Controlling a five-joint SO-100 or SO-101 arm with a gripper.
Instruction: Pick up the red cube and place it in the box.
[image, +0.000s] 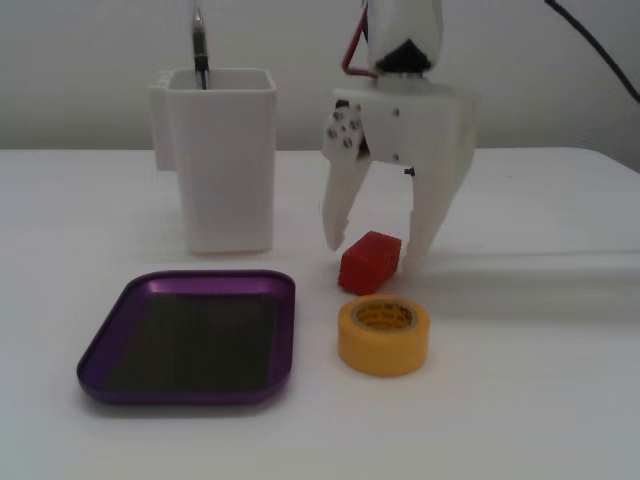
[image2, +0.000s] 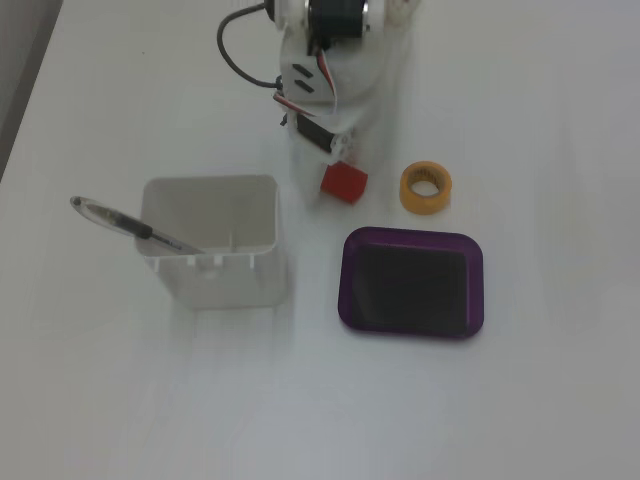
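The red cube (image: 370, 262) rests on the white table, just behind the yellow tape roll; it also shows in a fixed view from above (image2: 343, 182). My white gripper (image: 373, 250) hangs straight down over it, open, with one fingertip on each side of the cube. The right fingertip (image: 414, 258) looks close to or touching the cube; the left one (image: 335, 238) stands a little apart. From above, the gripper (image2: 335, 168) partly covers the cube's far edge. The box, a purple tray (image: 100, 352), lies flat and empty at front left, and shows from above too (image2: 346, 285).
A yellow tape roll (image: 383, 335) (image2: 426, 188) lies right of the tray, in front of the cube. A tall white container (image: 222, 160) (image2: 210, 255) with a pen (image2: 130, 225) in it stands behind the tray, left of the gripper.
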